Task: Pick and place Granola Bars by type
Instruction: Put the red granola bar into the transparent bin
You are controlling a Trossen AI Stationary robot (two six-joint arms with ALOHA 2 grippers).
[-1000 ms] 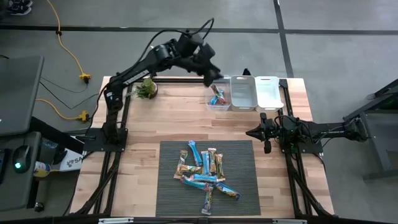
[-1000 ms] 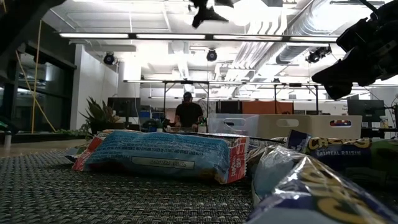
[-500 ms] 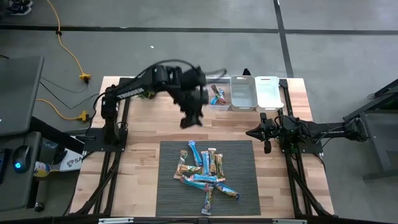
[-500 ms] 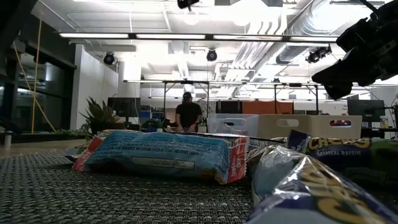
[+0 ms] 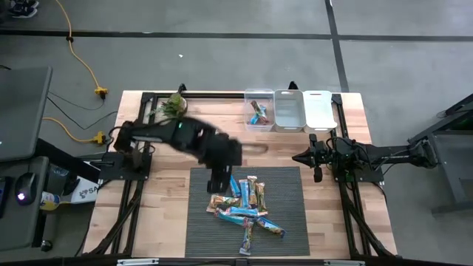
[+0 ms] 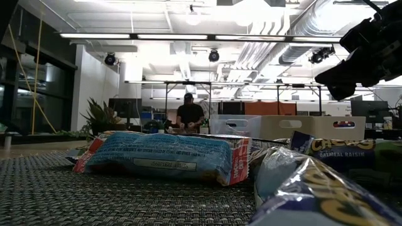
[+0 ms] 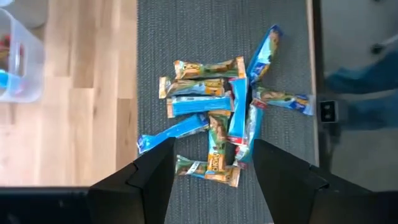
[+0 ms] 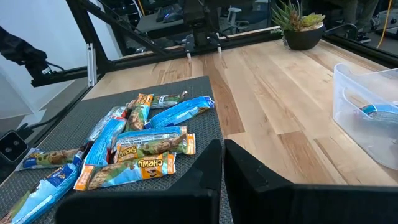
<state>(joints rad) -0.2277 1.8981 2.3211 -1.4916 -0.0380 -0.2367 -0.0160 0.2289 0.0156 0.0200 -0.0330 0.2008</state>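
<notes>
Several granola bars (image 5: 244, 207), blue, tan and orange wrappers, lie piled across each other on the dark grey mat (image 5: 288, 185); the pile (image 7: 217, 118) also shows in the left wrist view. My left gripper (image 5: 216, 185) hangs open above the mat's far left part, pointing steeply down, with nothing between its fingers (image 7: 163, 163). My right gripper (image 5: 299, 157) rests shut at the table's right side, well above the wood, with the pile (image 8: 134, 149) ahead of it. More bars (image 5: 256, 113) lie in the clear leftmost bin (image 5: 259, 127).
Three bins stand in a row at the far edge; the middle one (image 5: 289, 109) and the right one (image 5: 319, 109) show no bars. A potted plant (image 5: 173, 106) stands at the far left. Bare wood lies left and right of the mat.
My left gripper has swung from above the leftmost bin at the far edge toward the near edge and a little left, ending over the mat's far left part. It has turned as it went and stayed open. The bars on the mat have not moved.
</notes>
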